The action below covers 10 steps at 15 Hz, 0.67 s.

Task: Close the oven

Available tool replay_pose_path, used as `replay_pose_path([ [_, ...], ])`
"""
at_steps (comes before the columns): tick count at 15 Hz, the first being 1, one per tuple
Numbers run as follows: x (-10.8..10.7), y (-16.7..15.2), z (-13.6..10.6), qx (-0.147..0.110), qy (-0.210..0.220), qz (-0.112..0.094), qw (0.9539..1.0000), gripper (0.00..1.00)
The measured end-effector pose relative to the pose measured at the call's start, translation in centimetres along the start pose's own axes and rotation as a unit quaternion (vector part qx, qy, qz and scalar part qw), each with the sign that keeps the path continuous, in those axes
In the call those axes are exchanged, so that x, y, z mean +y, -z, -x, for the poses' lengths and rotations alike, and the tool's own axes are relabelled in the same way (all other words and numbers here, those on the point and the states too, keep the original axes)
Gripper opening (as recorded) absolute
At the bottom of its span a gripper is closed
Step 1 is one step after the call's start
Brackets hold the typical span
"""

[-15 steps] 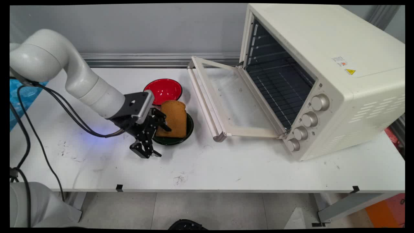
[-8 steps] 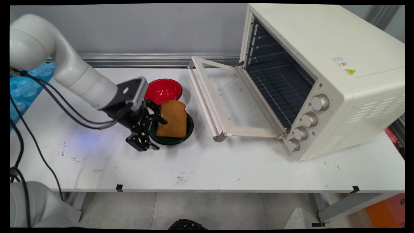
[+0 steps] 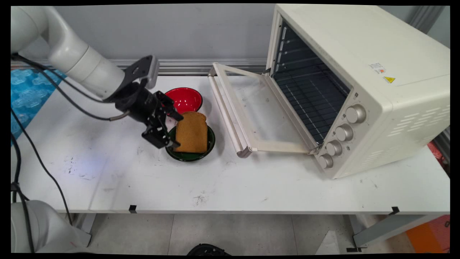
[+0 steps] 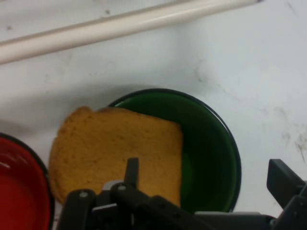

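Note:
A brown slice of toast [image 3: 192, 133] lies in a dark green bowl [image 3: 211, 141], its top edge leaning over the rim toward a red bowl [image 3: 185, 99] behind it. My gripper [image 3: 168, 128] hangs open well above the green bowl's left rim, holding nothing. One finger appears near the toast's upper left corner and the other appears by the bowl's near left edge. In the hand view the toast [image 4: 115, 153] fills the left half of the green bowl [image 4: 211, 143]. The gripper [image 4: 206, 170] stands wide over both, and the red bowl [image 4: 19, 191] is at the left edge.
A cream toaster oven [image 3: 359, 72] stands at the right with its glass door [image 3: 258, 111] folded down onto the table and a wire rack inside. The door's handle bar [image 3: 226, 111] lies close to the right of the green bowl and also shows in the hand view [image 4: 120, 24].
The arm has risen and drawn back toward the upper left. The open gripper has lifted from low beside the green bowl to well above its left rim. The toast and bowls have not moved.

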Motion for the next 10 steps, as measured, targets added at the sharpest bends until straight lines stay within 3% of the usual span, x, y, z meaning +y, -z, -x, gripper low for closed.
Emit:
replay_pose_path([
  [8,-3.6,-0.9,-1.9,0.016,0.082,-0.018,0.9963,1.0],
  [9,-4.1,-1.4,-2.1,0.019,0.09,-0.02,0.9955,0.0],
  [10,-4.4,-1.8,-2.3,0.022,0.096,-0.021,0.9949,0.0],
])
